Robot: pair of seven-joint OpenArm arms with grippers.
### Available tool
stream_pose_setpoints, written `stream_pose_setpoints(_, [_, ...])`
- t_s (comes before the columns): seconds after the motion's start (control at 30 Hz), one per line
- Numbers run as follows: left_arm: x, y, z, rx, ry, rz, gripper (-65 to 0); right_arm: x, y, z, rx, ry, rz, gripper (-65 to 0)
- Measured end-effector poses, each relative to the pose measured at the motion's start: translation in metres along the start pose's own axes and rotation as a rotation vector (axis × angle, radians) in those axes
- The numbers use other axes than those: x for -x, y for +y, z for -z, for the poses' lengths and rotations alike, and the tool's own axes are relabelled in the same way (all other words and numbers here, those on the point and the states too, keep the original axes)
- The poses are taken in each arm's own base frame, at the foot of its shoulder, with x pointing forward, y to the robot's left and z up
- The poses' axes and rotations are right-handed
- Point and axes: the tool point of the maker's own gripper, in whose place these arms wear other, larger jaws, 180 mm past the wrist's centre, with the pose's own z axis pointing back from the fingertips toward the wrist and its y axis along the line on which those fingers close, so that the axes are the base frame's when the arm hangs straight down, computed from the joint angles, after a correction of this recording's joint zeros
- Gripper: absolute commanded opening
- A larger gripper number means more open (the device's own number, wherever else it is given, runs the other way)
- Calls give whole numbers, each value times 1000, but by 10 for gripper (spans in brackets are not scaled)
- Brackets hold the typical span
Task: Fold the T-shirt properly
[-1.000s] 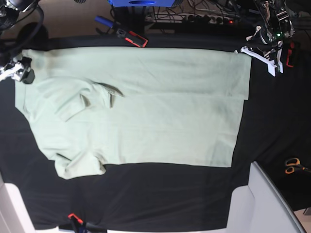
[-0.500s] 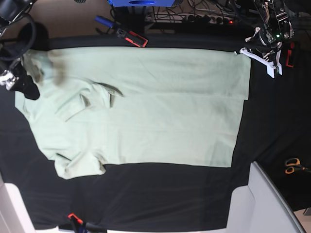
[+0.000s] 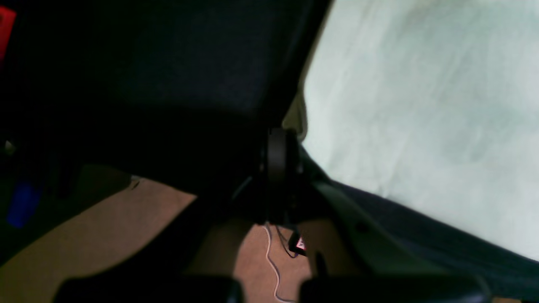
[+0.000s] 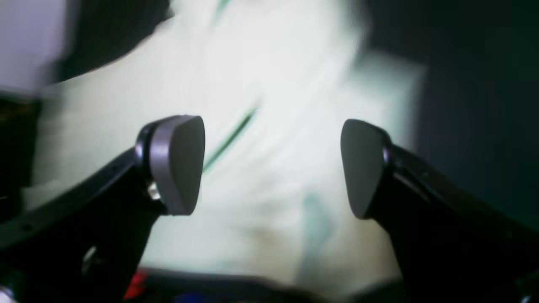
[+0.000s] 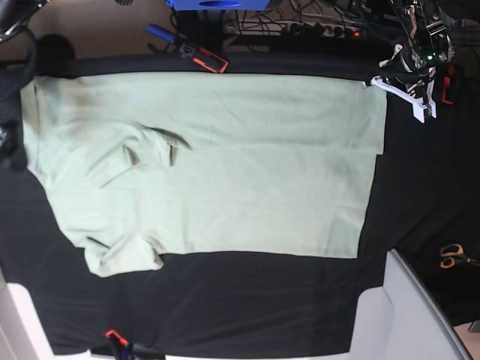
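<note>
Two arms: one stands at each end of the shirt, neither holding it.
Shirt: the pale green T-shirt lies spread flat on the black table, covering most of its middle; a sleeve is folded in over the body near one end, and a second sleeve sticks out at the lower corner of that same end.
Left pincer: the left pincer hangs just off the shirt's upper corner at the straight hem end, over the black table; its white fingers lie together, closed on nothing.
Left wrist view: the shirt fills the upper right, the black cloth edge runs below it, and brown floor shows under the table edge.
Right pincer: the right pincer is wide open, its two grey pads well apart with nothing between them; it hovers over the sleeve end of the shirt, which is blurred in that view.
Base view of right arm: only a dark part of it shows at the picture's edge beside the sleeve end.
Scissors: orange-handled scissors lie on the table well apart from the shirt, past the hem end.
Clamp: a red and black clamp sits at the table's far edge, just beyond the shirt's long side.
</note>
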Motion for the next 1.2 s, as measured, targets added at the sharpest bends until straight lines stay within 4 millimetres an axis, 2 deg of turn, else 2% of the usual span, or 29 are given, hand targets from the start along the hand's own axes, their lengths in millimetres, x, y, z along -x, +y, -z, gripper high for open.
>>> stream_pose_setpoints(0.03, [0, 0, 0, 0, 0, 0, -650, -12, 2, -8, 42, -22, -82, -177])
stream_pose_setpoints(0.07, [0, 0, 0, 1, 1, 0, -650, -16, 5, -12, 81, -14, -147, -177])
stream_pose_setpoints(0.1, [0, -1, 0, 2, 1, 0, -650, -9, 7, -12, 125, 34, -188, -177])
stream_pose_setpoints(0.17, [0, 0, 0, 2, 1, 0, -650, 4, 6, -10, 218, 104, -159, -177])
stream_pose_setpoints(0.23, [0, 0, 0, 1, 0, 1, -650, 7, 4, -8, 246, 136, -191, -176])
stream_pose_setpoints(0.33, [0, -1, 0, 2, 1, 0, -650, -1, 14, -9, 177, 72, -226, -174])
stream_pose_setpoints(0.4, [1, -2, 0, 5, 2, -3, -650, -3, 13, -23, 149, -52, -106, -174])
stream_pose_setpoints(0.47, [0, -1, 0, 4, 0, -2, -650, 11, -1, -35, 173, -150, 101, -174])
stream_pose_setpoints(0.57, [-1, 1, 0, -2, -1, 1, -650, 58, -26, -43, 217, -160, 347, -174])
stream_pose_setpoints(0.67, [0, -2, 0, 8, 1, -5, -650, 82, -31, -36, 180, -160, 469, -174])
stream_pose_setpoints(0.8, [-5, 7, -1, -13, -8, 13, -650, 123, -30, -27, 124, -74, 618, -176])
stream_pose_setpoints(0.87, [-5, 6, -1, -9, -6, 14, -650, 132, -35, -29, 127, -68, 651, -176])
stream_pose_setpoints(1.03, [-4, 6, -1, -6, -5, 10, -650, 128, -44, -36, 150, -105, 655, -176])
stream_pose_setpoints(1.2, [-4, 5, -1, -5, -5, 10, -650, 138, -51, -39, 164, -93, 688, -176])
